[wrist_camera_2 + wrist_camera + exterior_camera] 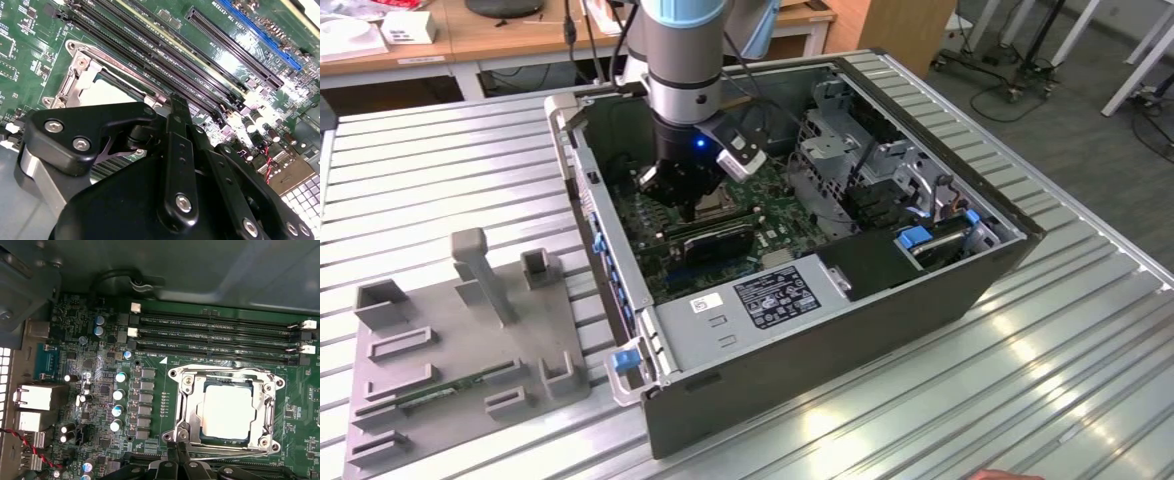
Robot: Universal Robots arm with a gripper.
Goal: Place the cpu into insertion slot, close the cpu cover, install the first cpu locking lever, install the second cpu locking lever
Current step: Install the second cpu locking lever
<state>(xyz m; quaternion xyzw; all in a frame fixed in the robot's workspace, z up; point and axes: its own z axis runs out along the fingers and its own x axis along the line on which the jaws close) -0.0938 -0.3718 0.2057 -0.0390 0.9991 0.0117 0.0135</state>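
The cpu (227, 412), a pale silver square, lies flat in the insertion slot (206, 388) on the green board. Lying down around it is the silvery cpu cover (264, 407), with the chip showing through its window. Thin metal levers (225, 448) run along two opposite sides of the frame. My gripper (177, 447) is shut, its black tips right at one corner of the socket frame, beside a lever's end. The exterior view has the gripper (683, 200) low inside the open computer case. The second wrist view looks past a black finger (177, 105) to the cover (75, 82) and cpu (112, 92).
Long black memory slots (215, 332) run along two opposite sides of the socket, and capacitors (120, 395) stand on a side between them. In the case, a metal drive cage (854, 160) and a power supply (761, 300) hem in the board. A grey fixture (454, 340) lies on the table.
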